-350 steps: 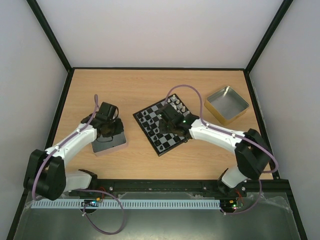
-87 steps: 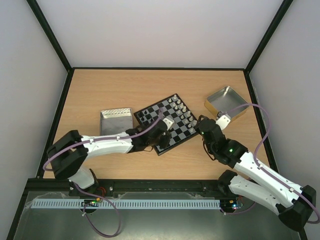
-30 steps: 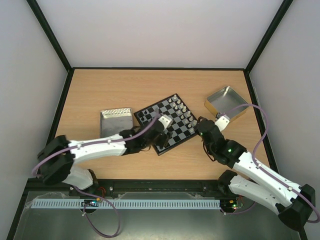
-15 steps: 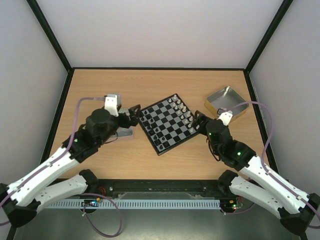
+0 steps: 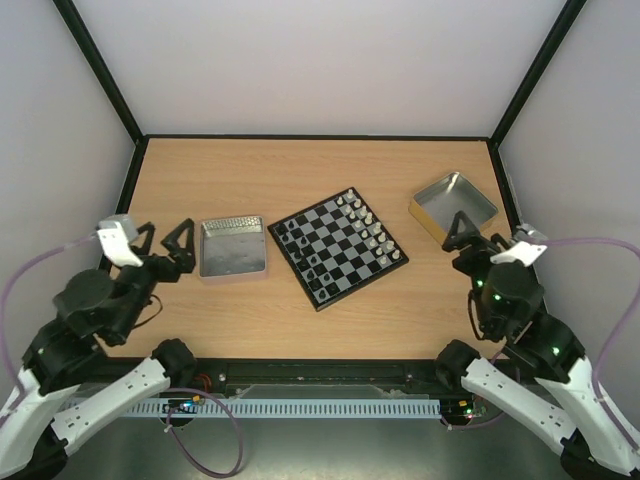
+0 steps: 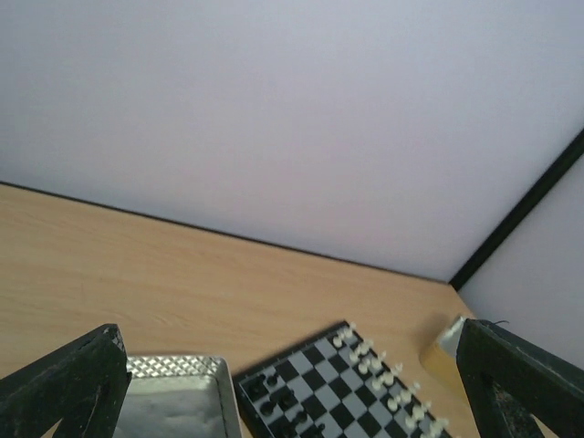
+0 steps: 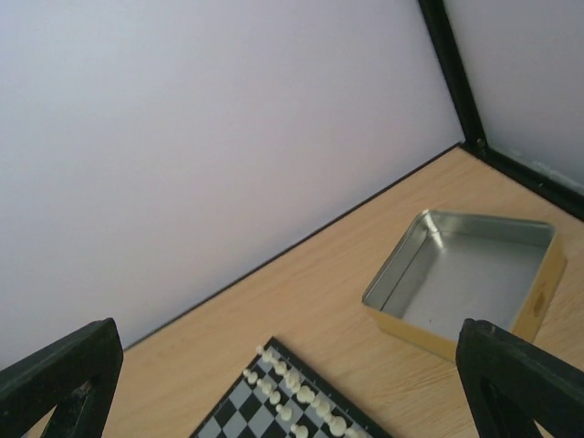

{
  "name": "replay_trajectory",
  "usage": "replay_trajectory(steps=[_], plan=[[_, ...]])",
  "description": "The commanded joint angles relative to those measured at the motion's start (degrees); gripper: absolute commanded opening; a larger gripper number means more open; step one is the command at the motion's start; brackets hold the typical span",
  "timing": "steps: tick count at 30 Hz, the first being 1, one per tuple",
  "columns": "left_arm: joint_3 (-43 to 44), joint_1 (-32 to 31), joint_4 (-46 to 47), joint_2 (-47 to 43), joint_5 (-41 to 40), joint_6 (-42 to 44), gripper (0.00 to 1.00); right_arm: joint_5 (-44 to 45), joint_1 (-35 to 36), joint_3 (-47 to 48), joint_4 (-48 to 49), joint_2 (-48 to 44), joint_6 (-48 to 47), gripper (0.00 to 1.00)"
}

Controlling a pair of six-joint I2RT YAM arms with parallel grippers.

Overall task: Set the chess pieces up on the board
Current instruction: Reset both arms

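The board [image 5: 338, 240] lies at an angle in the middle of the table. Black chess pieces [image 5: 305, 256] stand along its near-left side and silvery-white chess pieces [image 5: 369, 224] in two rows along its far-right side. My left gripper [image 5: 163, 240] hangs raised near the table's left edge, well clear of the board, open and empty. Off to the right my right gripper [image 5: 476, 234] is also raised, open and empty. The left wrist view shows the board [image 6: 339, 388] between wide-spread fingers [image 6: 68, 388]. In the right wrist view only the board's white-piece corner [image 7: 290, 391] shows.
A silver tin [image 5: 233, 224] sits just left of the board, close to my left gripper. A gold-sided tin [image 5: 432, 216] stands at the far right, holding nothing, just beyond my right gripper; it also shows in the right wrist view [image 7: 456, 345]. Black frame posts edge the table.
Both arms have pulled back and up from the board toward the near corners. Both grippers have opened wide. The silver tin is uncovered again.
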Motion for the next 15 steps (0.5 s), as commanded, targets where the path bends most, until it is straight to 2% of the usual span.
replay_trajectory(steps=[1, 8, 15], plan=[[5.05, 0.28, -7.06, -2.27, -6.40, 1.94, 0.99, 6.77, -0.18, 3.29, -6.63, -3.67, -0.13, 0.98], [9.89, 0.28, -10.72, -3.01, -8.20, 2.52, 0.99, 10.65, -0.21, 6.59, -8.83, -6.66, 0.85, 0.98], [9.45, 0.36, -9.73, -3.24, -8.23, 2.75, 1.00, 10.48, -0.16, 5.90, -8.92, -7.57, 1.85, 0.98]])
